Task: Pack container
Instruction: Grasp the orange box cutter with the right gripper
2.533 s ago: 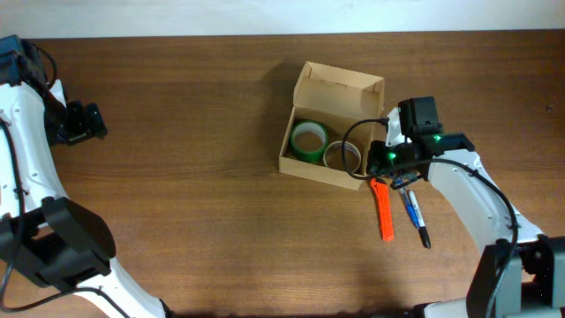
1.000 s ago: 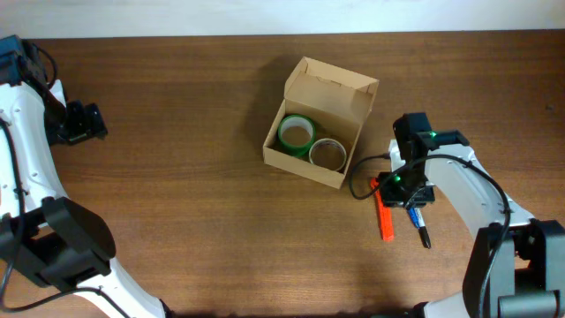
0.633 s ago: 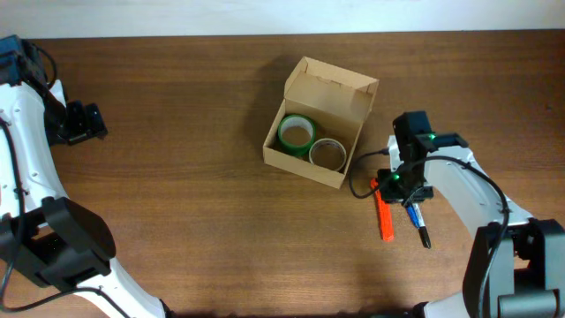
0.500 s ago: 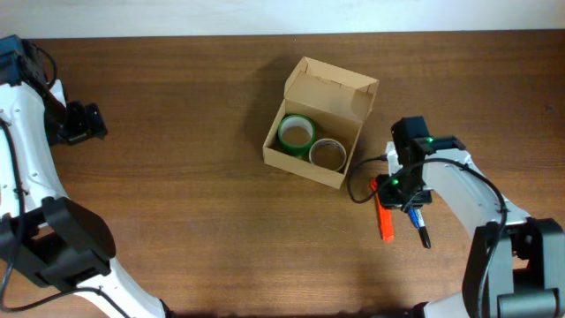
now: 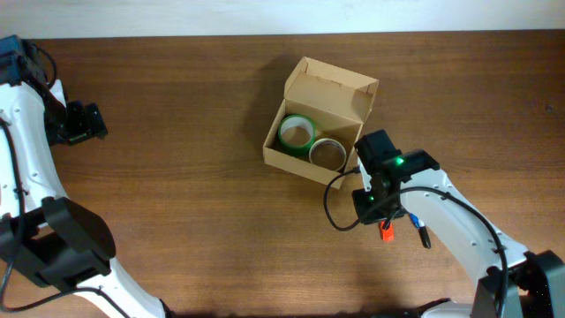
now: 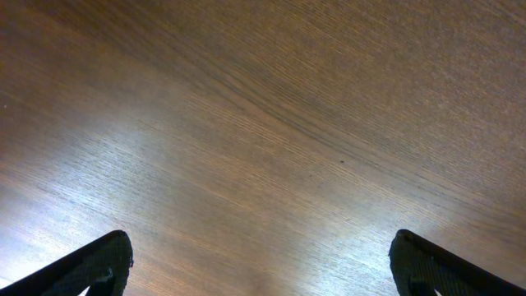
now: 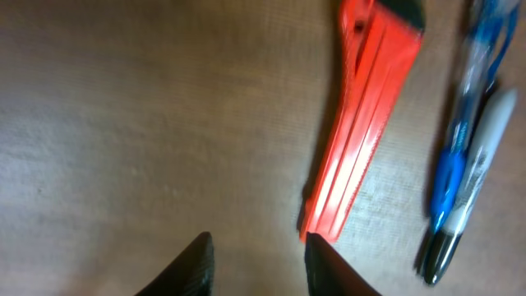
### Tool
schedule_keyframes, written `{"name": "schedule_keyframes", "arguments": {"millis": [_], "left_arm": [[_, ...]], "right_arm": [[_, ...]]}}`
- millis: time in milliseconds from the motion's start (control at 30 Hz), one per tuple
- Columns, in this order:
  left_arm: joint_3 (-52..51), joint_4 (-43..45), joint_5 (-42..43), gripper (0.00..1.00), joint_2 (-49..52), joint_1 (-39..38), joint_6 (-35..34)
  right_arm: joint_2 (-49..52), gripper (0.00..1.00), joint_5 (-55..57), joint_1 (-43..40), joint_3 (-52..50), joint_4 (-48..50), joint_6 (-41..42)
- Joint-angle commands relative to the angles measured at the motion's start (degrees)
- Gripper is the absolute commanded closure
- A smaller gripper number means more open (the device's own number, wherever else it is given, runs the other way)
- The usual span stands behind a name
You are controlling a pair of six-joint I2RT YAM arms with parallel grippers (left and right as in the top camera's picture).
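The container [image 5: 346, 89] is an open tan cardboard box with its flap lid standing up at the back. A green tape roll [image 5: 297, 132] and a brownish tape roll [image 5: 327, 155] lie inside it. My right gripper [image 5: 374, 200] hovers just off the box's front right corner. In the right wrist view it [image 7: 263, 265] is open and empty over bare wood. An orange cutter [image 7: 358, 161] lies just right of its right finger, with two pens [image 7: 462, 161] further right. My left gripper [image 5: 85, 122] is far left, open over bare table [image 6: 267, 267].
In the overhead view only the orange cutter's end [image 5: 386, 233] and the pens' tips [image 5: 420, 231] show from under my right arm. A black cable [image 5: 334, 208] loops off the right wrist. The wooden table's far edge [image 5: 177, 37] runs along the top.
The box shifted left early on. My right gripper has moved left from above the cutter and pens to a spot nearer the box's front corner. The left arm has not moved.
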Motion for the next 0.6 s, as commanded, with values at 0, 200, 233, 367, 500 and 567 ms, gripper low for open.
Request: {"name": "schedule_keyframes", "arguments": {"millis": [0, 200, 233, 367, 500, 567], "left_arm": [[-0.4, 0.1, 0.4, 0.00, 0.3, 0.3, 0.7], [-0.4, 0.2, 0.4, 0.00, 0.3, 0.3, 0.7], [-0.4, 0.1, 0.4, 0.00, 0.3, 0.3, 0.7], [-0.4, 0.1, 0.4, 0.00, 0.3, 0.3, 0.7], [-0.4, 0.1, 0.4, 0.00, 0.3, 0.3, 0.7], [-0.4, 0.1, 0.4, 0.00, 0.3, 0.3, 0.7]], "right_arm": [[-1.2, 0.60, 1.8, -1.1, -0.5, 2.2, 1.1], [-1.1, 0.57, 1.8, -4.9, -0.9, 4.3, 0.4], [-1.1, 0.57, 1.8, -5.7, -1.2, 4.8, 0.2], [-1.1, 0.57, 1.5, -8.5, -2.9, 7.0, -0.7], [-0.5, 0.55, 1.4, -9.1, -3.9, 8.4, -1.5], [0.6, 0.55, 1.4, -9.1, -4.2, 8.9, -1.5]]}}
